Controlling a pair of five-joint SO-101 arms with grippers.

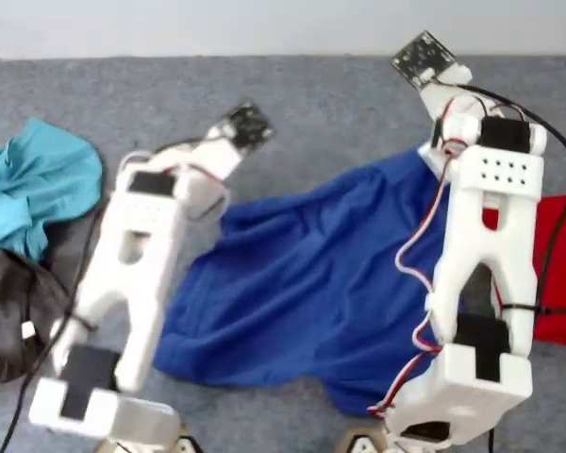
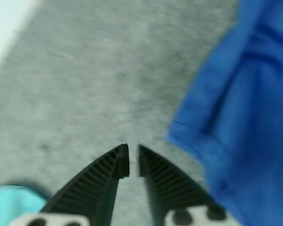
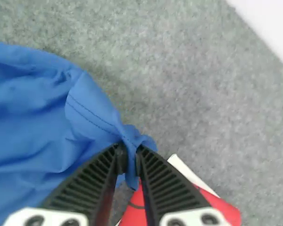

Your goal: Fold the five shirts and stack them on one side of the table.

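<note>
Your right end effector (image 3: 130, 157) is pinching a bunched corner of the blue shirt (image 3: 37, 108), right on a stitched hem. Your left end effector (image 2: 133, 160) is hanging over bare worktop (image 2: 85, 84) just beside another edge of that shirt, its fingers pressed almost together on nothing.

In the high view, the blue shirt is lying crumpled in the middle of the worktop between your 2 arms. Its long axis is running diagonally, from the near side by the left arm's base out to the far right corner that you are holding. A teal shirt (image 1: 33, 184) and a dark shirt (image 1: 14, 302) are heaped at the left side. A red shirt (image 1: 558, 274) is lying at the right, partly under the right arm.

You are most likely dealing with light, limp cloth here, which will probably sag, drag on the grey surface and bunch rather than slide flat. Hems and seam corners look like the best places to grip, since the doubled fabric should give the fingers more to bite. A matching corner on the left edge seems the sensible spot for your free arm.
</note>
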